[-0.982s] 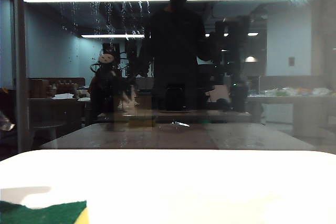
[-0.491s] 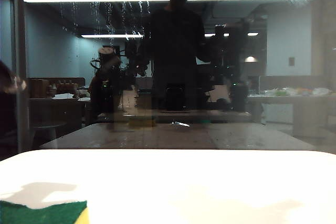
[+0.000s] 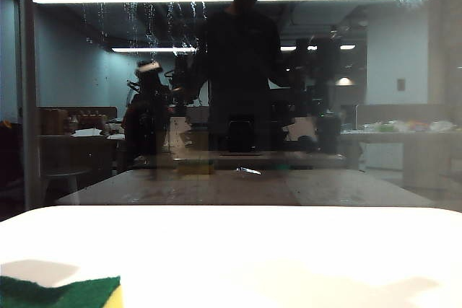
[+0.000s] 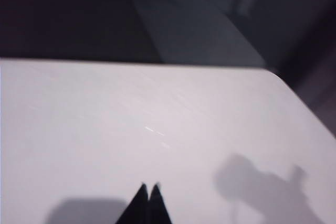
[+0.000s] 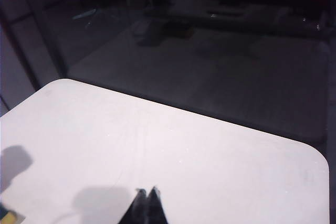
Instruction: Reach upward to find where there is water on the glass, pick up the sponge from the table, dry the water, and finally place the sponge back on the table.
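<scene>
One sponge (image 3: 61, 293), dark green over yellow, lies at the near left edge of the single white table (image 3: 289, 250), only partly in the exterior view. One large dark glass (image 3: 404, 106) stands along the table's far edge, and several thin whitish streaks of water (image 3: 144, 12) run down its upper left part. No writing can be read anywhere. Two grippers show, one per wrist view: the left gripper (image 4: 148, 188) and the right gripper (image 5: 147, 191) each hang above bare tabletop, fingertips pressed together, holding and touching nothing.
</scene>
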### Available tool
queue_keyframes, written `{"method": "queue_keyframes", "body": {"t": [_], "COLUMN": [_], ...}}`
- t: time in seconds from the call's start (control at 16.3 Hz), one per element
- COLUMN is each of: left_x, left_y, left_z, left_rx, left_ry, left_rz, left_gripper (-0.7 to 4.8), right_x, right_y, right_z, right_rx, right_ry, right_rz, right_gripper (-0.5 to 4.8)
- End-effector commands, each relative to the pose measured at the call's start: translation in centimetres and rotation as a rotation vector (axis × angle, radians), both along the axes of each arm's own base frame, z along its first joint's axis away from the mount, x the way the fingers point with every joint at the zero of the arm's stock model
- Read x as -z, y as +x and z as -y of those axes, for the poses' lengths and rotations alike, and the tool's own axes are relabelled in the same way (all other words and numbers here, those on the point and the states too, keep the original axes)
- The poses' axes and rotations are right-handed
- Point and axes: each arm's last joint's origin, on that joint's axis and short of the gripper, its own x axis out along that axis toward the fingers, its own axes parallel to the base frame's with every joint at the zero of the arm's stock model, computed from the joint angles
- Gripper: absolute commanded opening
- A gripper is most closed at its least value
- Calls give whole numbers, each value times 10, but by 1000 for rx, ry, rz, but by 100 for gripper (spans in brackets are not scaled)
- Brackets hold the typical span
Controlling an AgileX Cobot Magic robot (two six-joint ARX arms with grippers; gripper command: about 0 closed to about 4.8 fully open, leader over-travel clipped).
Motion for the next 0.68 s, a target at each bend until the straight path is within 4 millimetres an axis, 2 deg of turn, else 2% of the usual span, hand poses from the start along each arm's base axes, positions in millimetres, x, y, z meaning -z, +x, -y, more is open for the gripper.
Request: {"method": "queue_keyframes", "body": {"t": [0.06,0.31,0.68], "left_x": [-8,-12,-11], "left_y": [-11,-21,-21], "left_z": [-7,-13,-16], "left_rx": [-162,-261,-352], "left_ry": [75,146,176], "left_rz": [139,243,239], "left_gripper": [-6,-6,-6], "right_x": [-3,3,30], "right_y": [7,17,24], "right_z": [2,2,4], "right_rx": [81,131,227], "right_ry": [26,38,38], "right_rz": [77,163,219], "right_gripper": [-6,-6,-6]}}
